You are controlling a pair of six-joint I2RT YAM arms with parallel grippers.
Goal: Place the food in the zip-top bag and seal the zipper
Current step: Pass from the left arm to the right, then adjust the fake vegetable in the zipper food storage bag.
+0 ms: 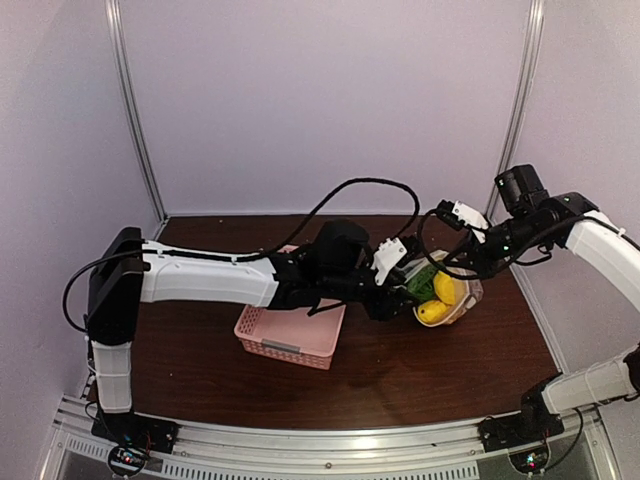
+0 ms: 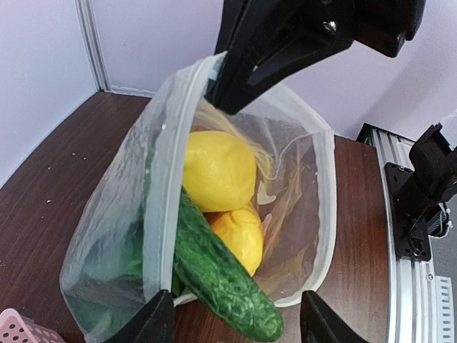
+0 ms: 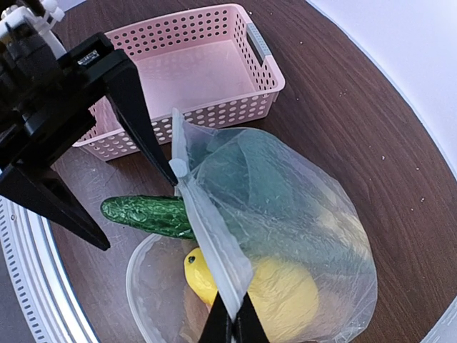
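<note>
nearest sits the pink basket (image 1: 265,345), just left of the zip-top bag (image 2: 300,236); the right wrist view shows nothing inside it. next, at the bag's mouth, the left gripper (image 2: 235,314) has its jaws spread wide and grips nothing. the cucumber (image 2: 214,279) lies half in and half out of the bag, its free end between those jaws. deeper in the bag rest two lemons (image 2: 214,171) and a dark green piece (image 3: 250,171) behind the film. on the bag's far side the right gripper (image 3: 230,325) is pinched tight on the zipper (image 2: 166,153) strip, holding the mouth up. loading looks almost finished. the next move, i judge, is nudging the cucumber fully past the rim, then pressing the zipper closed along its length.
</note>
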